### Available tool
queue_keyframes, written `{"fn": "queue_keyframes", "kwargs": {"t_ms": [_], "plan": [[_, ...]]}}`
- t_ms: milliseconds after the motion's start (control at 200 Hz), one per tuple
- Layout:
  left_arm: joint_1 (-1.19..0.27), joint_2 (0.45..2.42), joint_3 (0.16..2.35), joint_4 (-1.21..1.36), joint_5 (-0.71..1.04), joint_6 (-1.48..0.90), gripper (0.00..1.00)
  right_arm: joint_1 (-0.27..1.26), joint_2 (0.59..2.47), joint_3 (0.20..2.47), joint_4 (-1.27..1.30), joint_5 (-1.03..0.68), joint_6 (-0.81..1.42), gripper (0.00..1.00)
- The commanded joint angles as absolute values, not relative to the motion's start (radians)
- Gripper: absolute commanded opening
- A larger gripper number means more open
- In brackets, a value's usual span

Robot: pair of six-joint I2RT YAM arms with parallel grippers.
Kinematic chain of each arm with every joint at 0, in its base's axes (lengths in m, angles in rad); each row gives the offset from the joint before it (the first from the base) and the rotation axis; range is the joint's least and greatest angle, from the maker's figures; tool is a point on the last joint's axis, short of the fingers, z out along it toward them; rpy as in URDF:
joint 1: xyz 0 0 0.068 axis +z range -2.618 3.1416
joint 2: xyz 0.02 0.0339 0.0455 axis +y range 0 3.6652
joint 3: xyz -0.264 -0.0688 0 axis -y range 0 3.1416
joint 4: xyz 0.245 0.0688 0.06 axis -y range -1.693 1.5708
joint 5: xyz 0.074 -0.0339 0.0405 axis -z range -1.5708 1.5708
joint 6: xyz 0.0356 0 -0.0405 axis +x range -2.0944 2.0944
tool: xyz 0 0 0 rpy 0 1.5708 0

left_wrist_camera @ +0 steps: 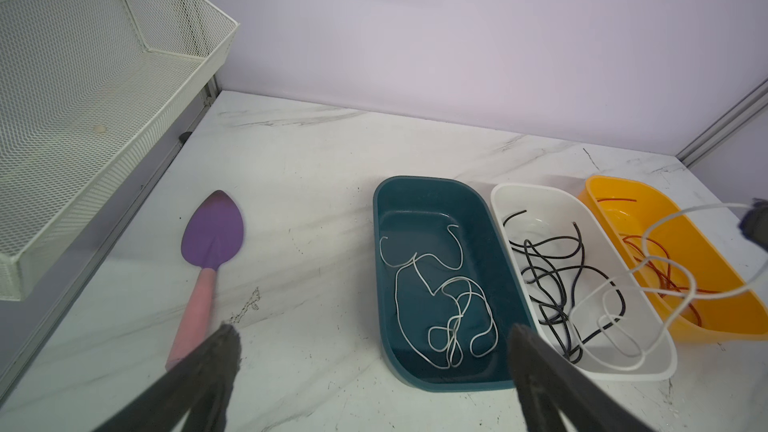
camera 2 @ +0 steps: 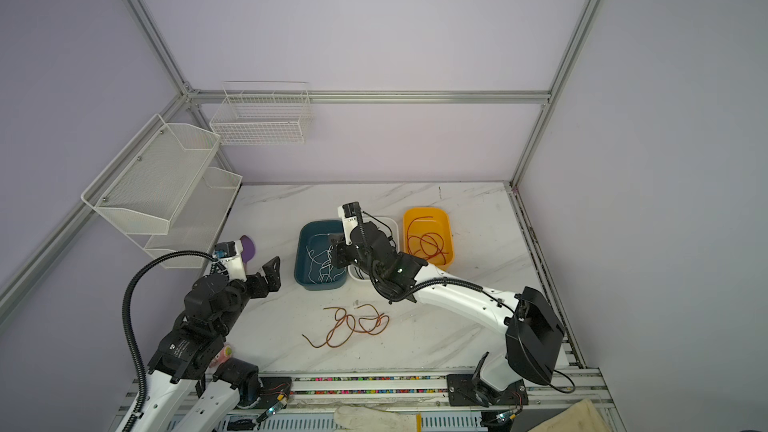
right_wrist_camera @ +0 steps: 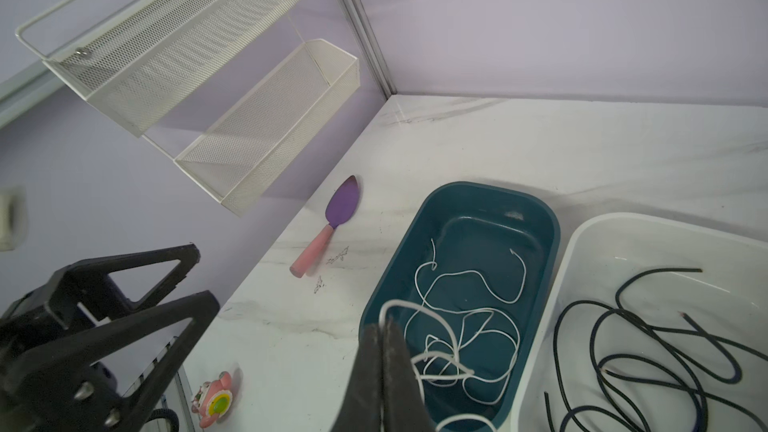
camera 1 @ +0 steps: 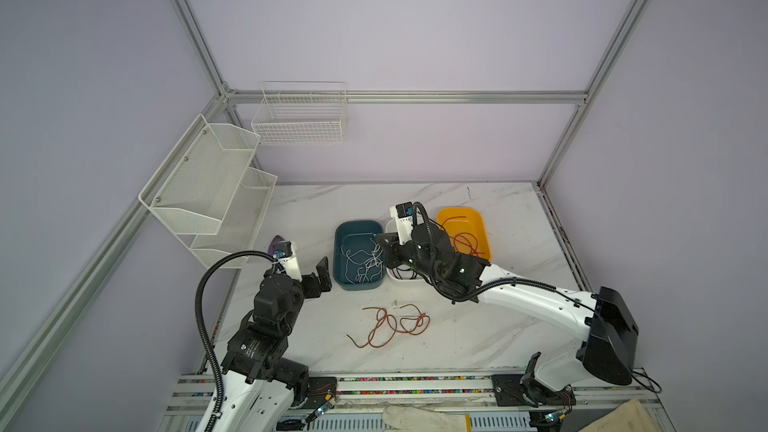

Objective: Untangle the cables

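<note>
marble table [camera 1: 457, 347], left claw [left_wrist_camera: 374, 336] spread wide, right claw [right_wrist_camera: 384, 326] clamped on white cable [right_wrist_camera: 415, 306]

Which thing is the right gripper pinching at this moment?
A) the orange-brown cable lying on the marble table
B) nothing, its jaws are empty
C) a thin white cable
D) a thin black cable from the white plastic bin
C: in the right wrist view the right gripper is shut, and a thin white cable loops out from between its tips, hanging over the teal plastic bin.
</note>
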State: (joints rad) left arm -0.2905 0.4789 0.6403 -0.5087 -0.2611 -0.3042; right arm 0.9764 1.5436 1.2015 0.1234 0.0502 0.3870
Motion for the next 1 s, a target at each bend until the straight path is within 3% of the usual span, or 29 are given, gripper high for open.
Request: {"fn": "queue_keyframes", "kwargs": {"t_ms": [0, 480, 995], "plan": [[-0.298, 0.468, 0.594, -0.464, -0.275, -0.312, 1.0, 0.96, 1.602, 1.257, 0.15, -0.024, 0.388, 0.0], [-0.299, 0.468, 0.592, -0.465, -0.275, -0.314, 1.0, 0.912, 1.907, 1.434, 0.106, -0.103, 0.385, 0.0], [-0.299, 0.474, 0.587, -0.459, -0.269, -0.308, 1.0, 0.897, 2.078, 1.533, 0.064, -0.106, 0.359, 0.01]]}}
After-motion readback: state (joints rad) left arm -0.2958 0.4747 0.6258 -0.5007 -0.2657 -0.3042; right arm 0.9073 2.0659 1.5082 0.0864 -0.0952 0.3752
